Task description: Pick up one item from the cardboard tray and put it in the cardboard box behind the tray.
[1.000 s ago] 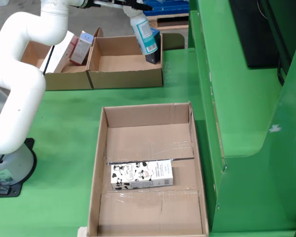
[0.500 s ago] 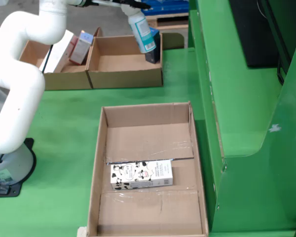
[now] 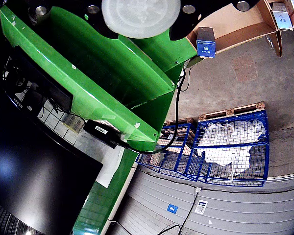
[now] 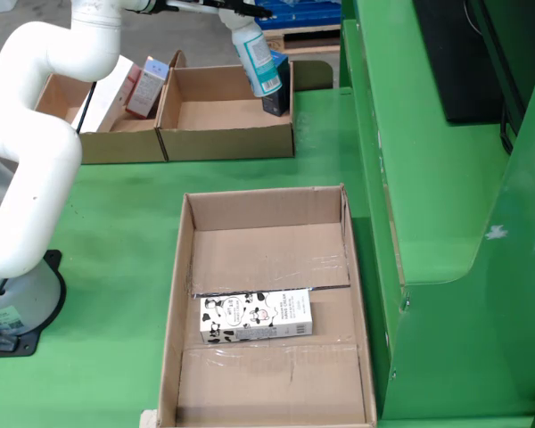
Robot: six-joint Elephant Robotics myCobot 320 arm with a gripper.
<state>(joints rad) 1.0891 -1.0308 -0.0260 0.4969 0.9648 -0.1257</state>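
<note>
Fixed view: green tabletop (image 4: 116,223) fills most of the frame; a raised green structure (image 4: 428,160) runs down the right side, with a dark panel (image 4: 464,53) at upper right. Bare grey floor (image 4: 36,18) shows at upper left.

Cardboard tray (image 4: 183,259) sits lower centre, holding one cow-print carton (image 4: 256,316) lying flat. Two cardboard boxes stand side by side at the upper left: left box (image 4: 116,143) holds a pink carton (image 4: 147,85); right box (image 4: 227,143) has a dark item (image 4: 276,89) at its right wall.

White arm (image 4: 36,152) reaches along the top edge. Gripper (image 4: 241,11) has its jaws closed on the cap end of a white bottle with teal label (image 4: 257,58), hanging tilted above the right box.

Gripper view: bottle base (image 3: 140,17) at top centre, blue wire cages (image 3: 225,147) and grey wall (image 3: 225,205) beyond.
</note>
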